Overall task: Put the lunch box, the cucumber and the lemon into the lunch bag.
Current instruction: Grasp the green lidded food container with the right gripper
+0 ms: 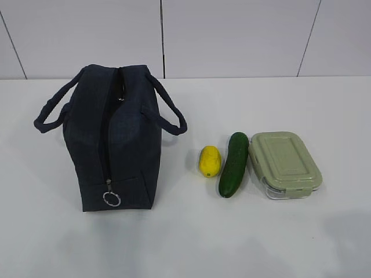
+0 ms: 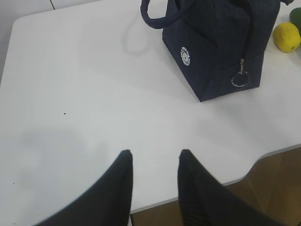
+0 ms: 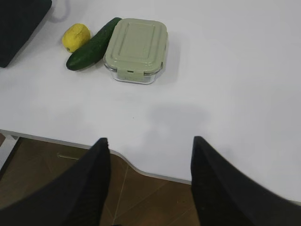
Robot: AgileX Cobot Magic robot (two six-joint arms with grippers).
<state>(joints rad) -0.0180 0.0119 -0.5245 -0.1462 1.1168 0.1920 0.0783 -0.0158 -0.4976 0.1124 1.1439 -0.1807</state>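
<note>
Both arms hang back at the near edge of the white surface (image 1: 191, 237), nothing held.

The left gripper (image 2: 155, 157) has its jaws partly apart and empty, the navy lunch bag (image 2: 214, 44) ahead and to their right. The right gripper (image 3: 149, 143) has wider, empty jaws; ahead and left lie the lunch box (image 3: 136, 47), then the cucumber (image 3: 91, 46) touching it, then the lemon (image 3: 76, 36).

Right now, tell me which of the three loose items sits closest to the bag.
The lemon: it lies nearest the bag, with the cucumber and lunch box beyond it.
</note>
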